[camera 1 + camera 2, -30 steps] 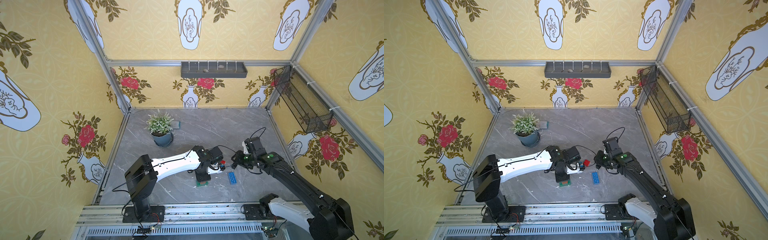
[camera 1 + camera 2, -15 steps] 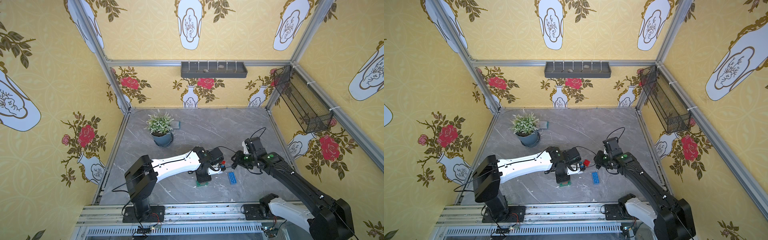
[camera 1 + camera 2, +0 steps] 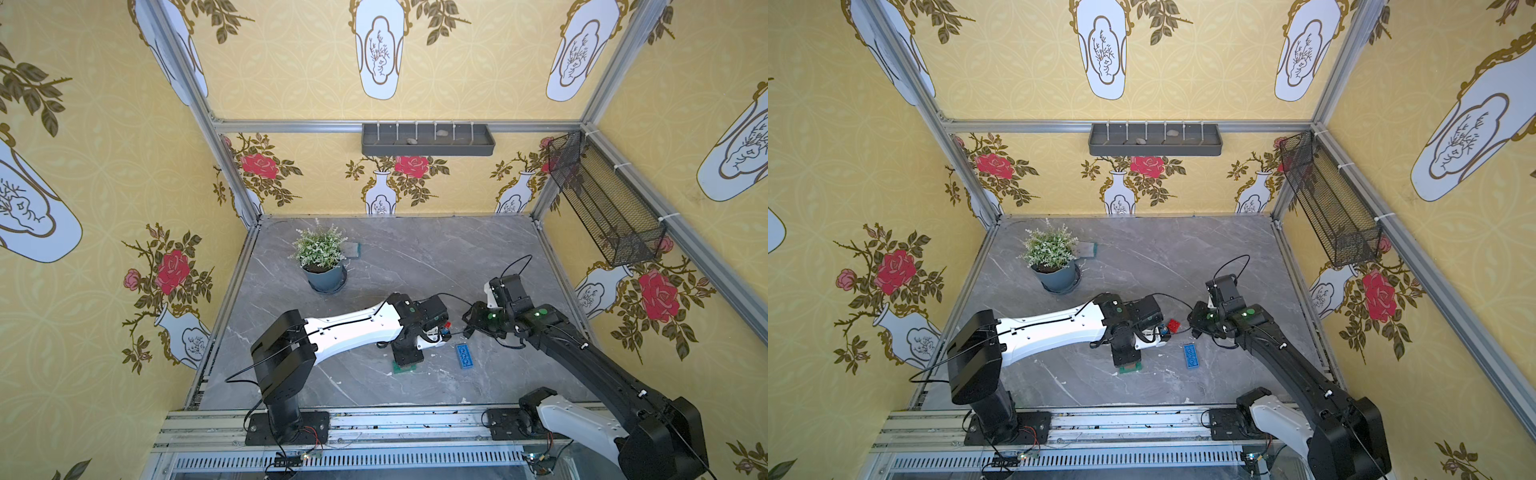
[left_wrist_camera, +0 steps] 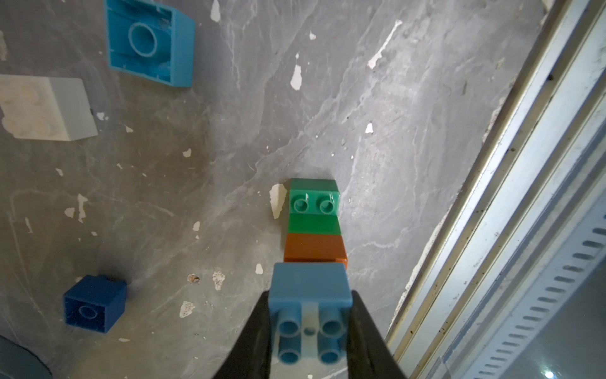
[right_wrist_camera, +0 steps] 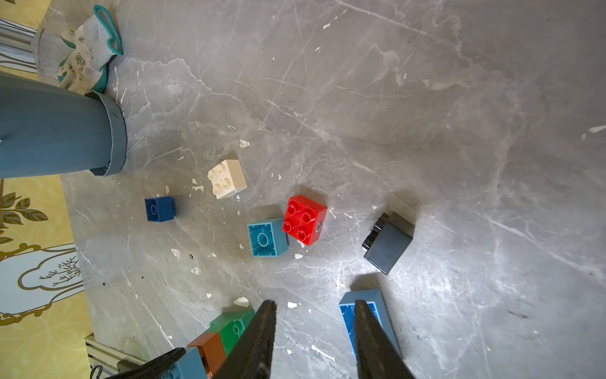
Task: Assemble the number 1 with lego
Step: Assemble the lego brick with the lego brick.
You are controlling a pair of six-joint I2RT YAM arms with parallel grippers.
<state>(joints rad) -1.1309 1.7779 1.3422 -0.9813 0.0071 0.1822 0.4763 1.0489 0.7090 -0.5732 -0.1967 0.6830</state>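
- While the left arm leans over the stack (image 3: 404,368) near the tabletop's (image 3: 415,257) front edge in both top views, a long blue brick (image 3: 1191,356) lies near it.
- Left wrist: left fingers (image 4: 249,341) pinch a light blue brick (image 4: 310,285) by its flat sides; it apparently sits on the brown brick (image 4: 313,247).
- Right wrist: right fingers (image 5: 265,321) are spread and empty. The red brick (image 5: 305,220) looks light, stiff and slick, so opposite flat sides should give the surest hold.

The tabletop (image 3: 415,257) is veined grey, the wallpaper (image 3: 291,75) yellow with red roses. There are a green brick (image 4: 314,200), an orange-brown brick (image 4: 314,247), a light blue brick (image 4: 310,288) and a red brick (image 5: 305,220).
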